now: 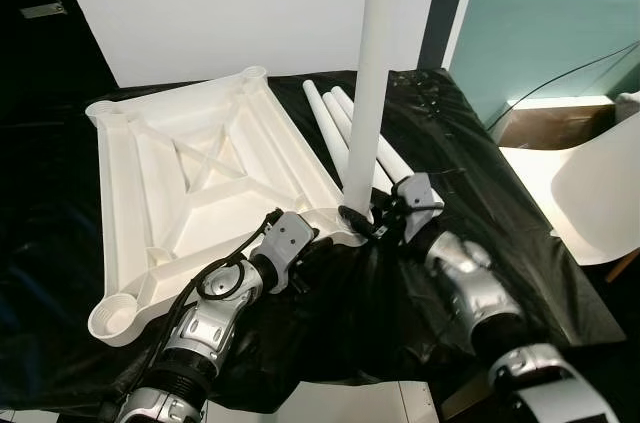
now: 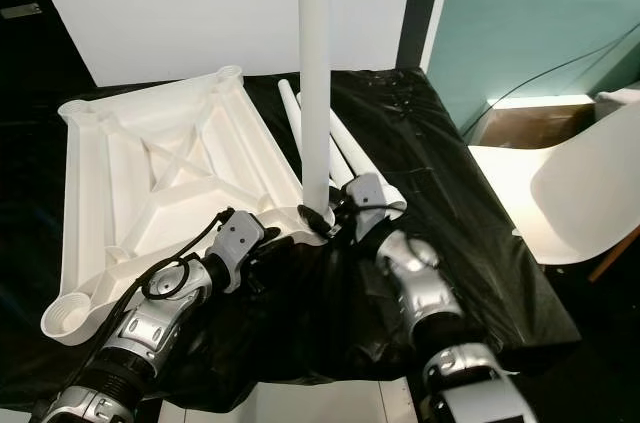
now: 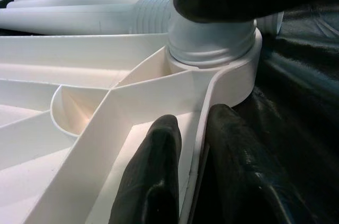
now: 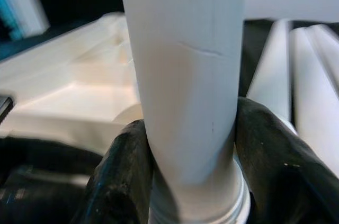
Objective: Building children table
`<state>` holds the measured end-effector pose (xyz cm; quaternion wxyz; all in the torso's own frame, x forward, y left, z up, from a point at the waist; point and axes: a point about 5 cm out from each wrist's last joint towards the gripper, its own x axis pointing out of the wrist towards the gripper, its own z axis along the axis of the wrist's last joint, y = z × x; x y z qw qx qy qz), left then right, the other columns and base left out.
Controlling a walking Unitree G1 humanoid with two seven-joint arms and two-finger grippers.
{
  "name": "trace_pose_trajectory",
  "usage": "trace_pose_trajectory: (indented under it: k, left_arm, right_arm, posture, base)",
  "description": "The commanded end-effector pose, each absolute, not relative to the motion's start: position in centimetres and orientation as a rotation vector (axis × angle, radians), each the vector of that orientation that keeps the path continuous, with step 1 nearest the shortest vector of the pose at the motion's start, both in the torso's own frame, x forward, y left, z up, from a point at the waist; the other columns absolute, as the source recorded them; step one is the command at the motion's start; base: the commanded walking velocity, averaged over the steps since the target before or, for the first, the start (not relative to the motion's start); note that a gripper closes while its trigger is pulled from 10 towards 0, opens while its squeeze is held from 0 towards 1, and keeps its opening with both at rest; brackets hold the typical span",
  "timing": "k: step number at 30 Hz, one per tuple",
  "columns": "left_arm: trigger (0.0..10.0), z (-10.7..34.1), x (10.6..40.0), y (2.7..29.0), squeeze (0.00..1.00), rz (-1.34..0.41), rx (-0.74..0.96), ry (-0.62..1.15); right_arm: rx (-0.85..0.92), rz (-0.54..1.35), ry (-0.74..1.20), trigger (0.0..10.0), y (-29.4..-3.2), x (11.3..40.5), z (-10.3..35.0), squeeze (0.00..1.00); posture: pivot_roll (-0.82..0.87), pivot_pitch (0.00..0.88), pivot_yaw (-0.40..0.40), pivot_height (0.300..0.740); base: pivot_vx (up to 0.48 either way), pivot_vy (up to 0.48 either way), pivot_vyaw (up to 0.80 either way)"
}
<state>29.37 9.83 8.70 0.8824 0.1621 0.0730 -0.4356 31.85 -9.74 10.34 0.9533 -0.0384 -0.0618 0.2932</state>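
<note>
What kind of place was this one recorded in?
Probably a home room used as an assembly spot: a table under black sheeting, a white moulded chair beside it, a teal wall, and an upturned tabletop being fitted with legs.

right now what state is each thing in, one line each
table top: upside down on the black sheet, ribs facing up
upright leg: standing in the near corner socket, thread partly showing
spare legs: lying flat beside the table top
right gripper: shut on the upright leg near its base
left gripper: shut on the table top's rim by that socket
white chair: standing off to the robot's right
</note>
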Motion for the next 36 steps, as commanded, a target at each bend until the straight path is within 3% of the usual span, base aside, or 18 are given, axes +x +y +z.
trace_pose_trajectory:
  k: [1,8,9,10,13,14,21,22,31,32,35,36]
  left_arm:
    - [10.0,5.7,27.8,9.9,0.00,-0.961,0.331,0.295]
    - [10.0,5.8,27.8,10.0,0.00,-0.962,0.336,0.296]
    - [10.0,5.8,27.8,10.0,0.00,-0.963,0.337,0.297]
    - [10.0,5.8,27.7,10.0,0.00,-0.964,0.337,0.297]
    - [10.0,5.8,27.7,10.0,0.00,-0.965,0.336,0.298]
    - [10.0,5.8,27.7,10.0,0.00,-0.965,0.335,0.298]
    - [10.0,5.7,27.6,10.0,0.00,-0.964,0.333,0.301]
    - [10.0,5.7,27.6,10.0,0.00,-0.965,0.334,0.302]
    - [10.0,5.8,28.0,9.9,0.00,-0.970,0.341,0.301]
    - [10.0,5.9,28.1,9.9,0.00,-0.971,0.344,0.298]
    - [10.0,6.0,28.1,9.9,0.00,-0.971,0.347,0.295]
    - [10.0,6.0,28.2,9.9,0.00,-0.970,0.347,0.293]
  right_arm:
    - [-0.051,0.434,-0.102,0.0,-10.3,31.4,9.2,0.00]
    - [-0.015,0.373,-0.121,0.0,-9.5,31.7,9.6,0.00]
    - [-0.014,0.381,-0.125,4.4,-9.4,31.9,9.9,0.00]
    - [-0.022,0.392,-0.129,10.0,-9.3,32.0,10.1,0.00]
    - [-0.042,0.414,-0.135,10.0,-9.2,32.0,10.2,0.00]
    - [-0.043,0.425,-0.135,10.0,-9.3,31.9,10.2,1.00]
    - [-0.095,0.526,-0.140,10.0,-9.1,31.6,10.3,1.00]
    - [-0.125,0.581,-0.137,10.0,-9.3,31.6,10.4,0.00]
    - [-0.271,0.853,-0.085,10.0,-11.6,32.6,11.6,0.00]
    - [-0.289,0.887,-0.068,7.0,-11.7,32.7,11.7,0.00]
    - [-0.300,0.907,-0.056,7.0,-11.8,32.8,11.7,0.00]
    - [-0.297,0.908,-0.050,0.0,-11.8,33.0,11.8,0.00]
  posture:
    - [0.06,0.000,-0.004,0.740]
    - [0.06,0.000,0.001,0.740]
    - [0.06,0.000,0.002,0.740]
    - [0.06,0.000,0.002,0.740]
    - [0.06,0.000,0.002,0.740]
    - [0.06,0.000,0.000,0.740]
    - [0.06,0.000,0.005,0.740]
    - [0.05,0.000,0.006,0.740]
    - [0.04,0.000,0.010,0.740]
    - [0.04,0.000,0.010,0.740]
    - [0.04,0.000,0.010,0.740]
    - [0.04,0.000,0.010,0.740]
  base:
    - [0.000,0.000,0.00]
    - [0.000,0.000,0.00]
    - [0.000,0.000,0.00]
    - [0.000,0.000,0.00]
    - [0.000,0.000,0.00]
    - [0.000,0.000,0.00]
    - [0.000,0.000,0.00]
    - [0.000,0.000,0.00]
    - [0.000,0.000,0.00]
    - [0.000,0.000,0.00]
    - [0.000,0.000,0.00]
    - [0.000,0.000,0.00]
